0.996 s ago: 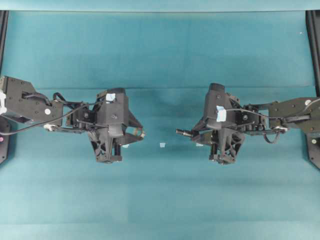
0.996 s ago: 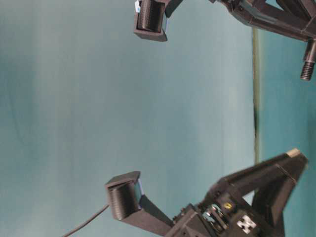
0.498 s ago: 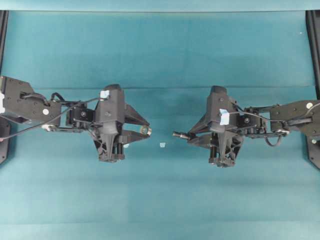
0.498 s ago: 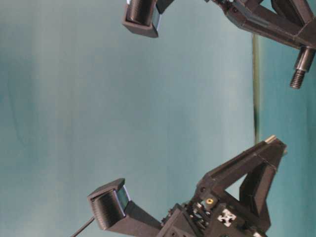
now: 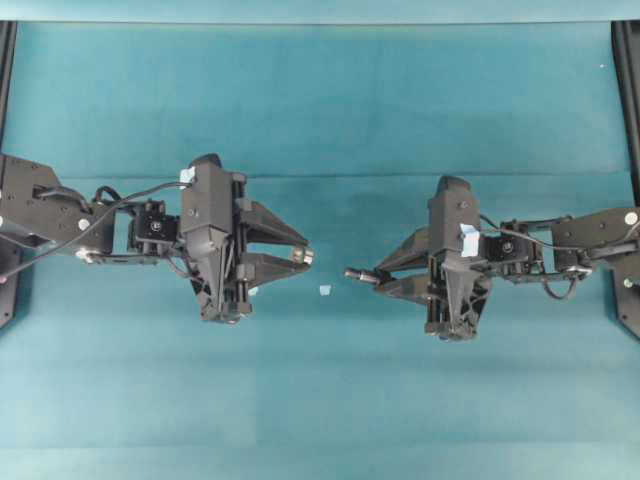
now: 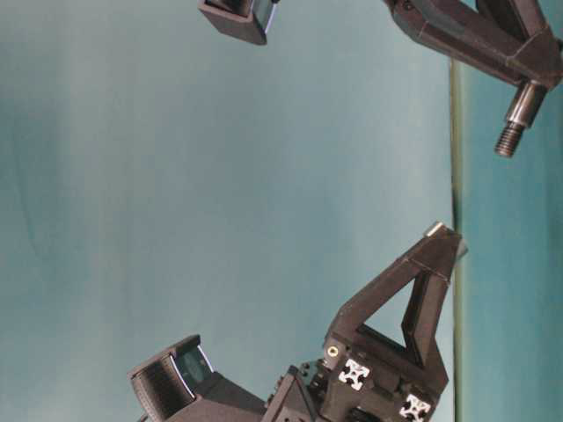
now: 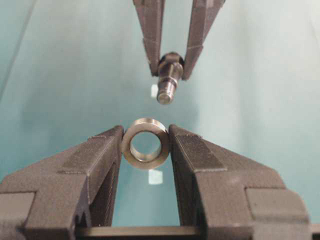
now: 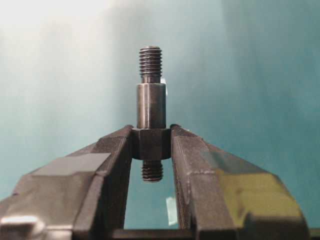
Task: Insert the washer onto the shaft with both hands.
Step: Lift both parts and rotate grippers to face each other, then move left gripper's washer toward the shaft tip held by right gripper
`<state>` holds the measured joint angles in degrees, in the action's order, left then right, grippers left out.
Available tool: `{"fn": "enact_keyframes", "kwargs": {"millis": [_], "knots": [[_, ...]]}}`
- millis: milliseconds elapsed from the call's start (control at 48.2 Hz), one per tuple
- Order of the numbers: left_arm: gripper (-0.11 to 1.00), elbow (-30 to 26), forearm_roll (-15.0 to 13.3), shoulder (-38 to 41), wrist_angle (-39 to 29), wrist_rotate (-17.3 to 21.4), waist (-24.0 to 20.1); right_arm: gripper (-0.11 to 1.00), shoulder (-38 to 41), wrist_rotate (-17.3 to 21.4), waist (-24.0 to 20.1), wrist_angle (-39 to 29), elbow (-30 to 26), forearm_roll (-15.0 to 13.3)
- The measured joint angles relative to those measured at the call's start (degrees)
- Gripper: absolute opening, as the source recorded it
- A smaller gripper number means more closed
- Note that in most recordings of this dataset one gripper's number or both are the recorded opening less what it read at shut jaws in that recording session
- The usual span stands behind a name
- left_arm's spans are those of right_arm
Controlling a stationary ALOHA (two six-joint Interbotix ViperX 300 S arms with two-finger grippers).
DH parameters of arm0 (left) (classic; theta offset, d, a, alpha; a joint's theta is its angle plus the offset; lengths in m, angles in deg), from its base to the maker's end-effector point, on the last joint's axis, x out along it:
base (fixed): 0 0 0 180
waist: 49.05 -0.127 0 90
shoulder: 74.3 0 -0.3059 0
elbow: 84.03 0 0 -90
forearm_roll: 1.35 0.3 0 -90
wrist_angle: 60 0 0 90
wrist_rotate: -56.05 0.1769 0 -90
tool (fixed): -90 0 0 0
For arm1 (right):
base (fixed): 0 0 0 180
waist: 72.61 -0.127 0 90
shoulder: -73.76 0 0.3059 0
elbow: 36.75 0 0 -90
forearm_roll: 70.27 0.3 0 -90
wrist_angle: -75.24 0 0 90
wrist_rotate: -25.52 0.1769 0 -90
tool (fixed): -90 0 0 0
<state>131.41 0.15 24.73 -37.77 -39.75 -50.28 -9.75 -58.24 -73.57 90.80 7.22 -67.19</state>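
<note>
The left gripper is clamping the washer and the right gripper is pinching the shaft, both aloft, facing but apart, insertion remaining.

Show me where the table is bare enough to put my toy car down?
The teal table is bare along the far side, above both arms, and along the near edge below them. The middle band is crowded: the left gripper holds the washer, the right gripper holds the shaft, and a pale tape scrap lies below the gap between them.
</note>
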Motion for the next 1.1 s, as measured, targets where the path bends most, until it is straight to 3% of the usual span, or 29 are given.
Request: {"fn": "enact_keyframes", "kwargs": {"millis": [353, 1100], "knots": [[0.37, 0.0, 0.0, 0.1, 2.3, -1.8, 0.6, 0.00, 0.0, 0.0, 0.0, 2.7, 0.0, 0.0], [0.37, -2.9, 0.0, 4.3, 3.1, -1.8, 1.7, 0.00, 0.6, 0.0, 0.1, 3.2, -1.1, -0.7]]}}
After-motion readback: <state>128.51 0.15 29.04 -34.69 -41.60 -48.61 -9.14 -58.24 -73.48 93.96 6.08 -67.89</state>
